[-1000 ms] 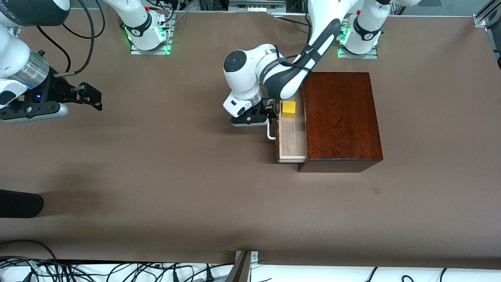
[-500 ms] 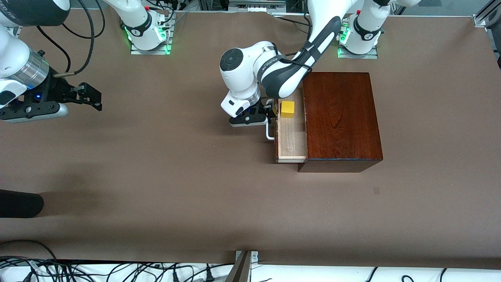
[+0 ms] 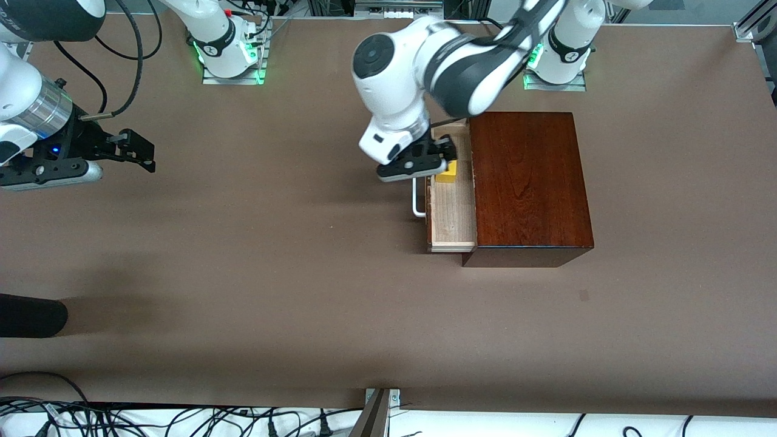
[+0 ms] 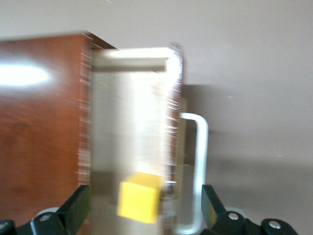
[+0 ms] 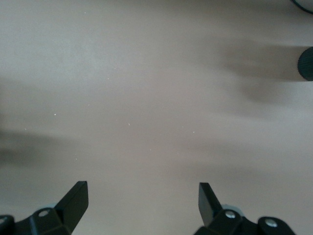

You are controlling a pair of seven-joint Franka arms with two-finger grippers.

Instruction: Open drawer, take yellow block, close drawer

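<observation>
While the left arm is hanging over the open drawer, here's how it's all looking from where I'm standing:

yellow block (image 3: 448, 175): sitting in the drawer tray at the end farther from the front camera, half hidden under the gripper in the front view. The left wrist view is showing it (image 4: 139, 197) clearly, resting on the pale wood near the tray's front wall.

drawer (image 3: 450, 212): standing pulled out from the box toward the right arm's end of the table, pale tray showing, its white handle (image 3: 417, 198) sticking out from the dark front. The wrist view is catching the handle (image 4: 199, 166) too, a bit smeared.

wooden box (image 3: 528, 182): sitting closer to the left arm's base, glossy top catching some light.

left gripper (image 3: 425, 159): hovering over the drawer's front edge, right above the block, fingers spread wide and gripping nothing. In its own camera both fingertips (image 4: 76, 208) are showing well apart, with the block and the handle between them.

right gripper (image 3: 130, 149): waiting over bare table (image 3: 273, 273) at the right arm's end, well apart from the box. Fingers (image 5: 73, 200) are spread wide here too, holding nothing, just brown cloth underneath.

dark round thing (image 3: 30, 315): poking in at the table's edge near the right arm's end, can't tell what it is.
</observation>
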